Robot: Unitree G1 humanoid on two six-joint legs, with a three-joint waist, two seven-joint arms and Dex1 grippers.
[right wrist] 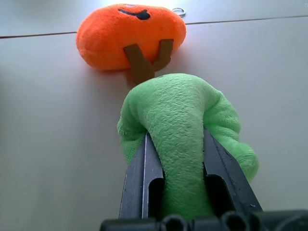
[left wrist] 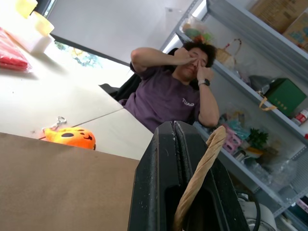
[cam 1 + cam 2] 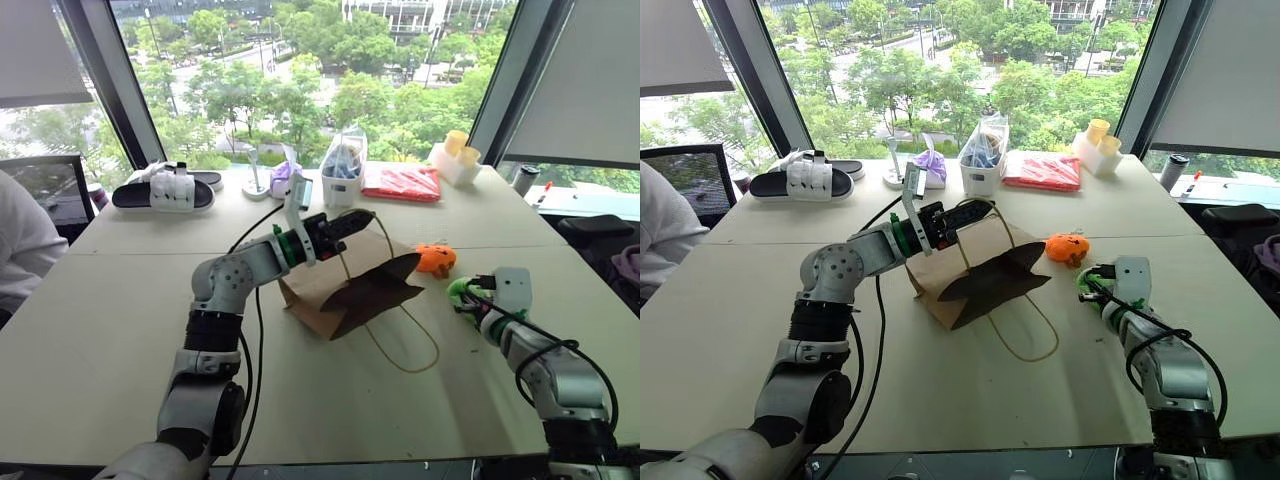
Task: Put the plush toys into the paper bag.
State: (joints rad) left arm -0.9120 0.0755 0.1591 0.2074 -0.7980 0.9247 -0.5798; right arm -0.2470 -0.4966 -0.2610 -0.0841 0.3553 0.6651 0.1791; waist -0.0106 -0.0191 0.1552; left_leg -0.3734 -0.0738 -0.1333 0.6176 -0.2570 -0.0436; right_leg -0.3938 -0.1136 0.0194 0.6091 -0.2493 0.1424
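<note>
Between right pincer (image 1: 175,159) fingers: fuzzy bright-green plush toy (image 1: 183,130), squeezed; left pincer (image 2: 185,178) pinches twisted handle (image 2: 199,178).

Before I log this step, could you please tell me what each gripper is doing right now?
Left gripper: shut on the paper bag's handle.
Right gripper: shut on the green plush toy.

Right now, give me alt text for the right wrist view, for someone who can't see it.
The right gripper has its two black fingers shut on a green plush toy held above a pale table. Just beyond it lies an orange pumpkin-like plush toy.
</note>
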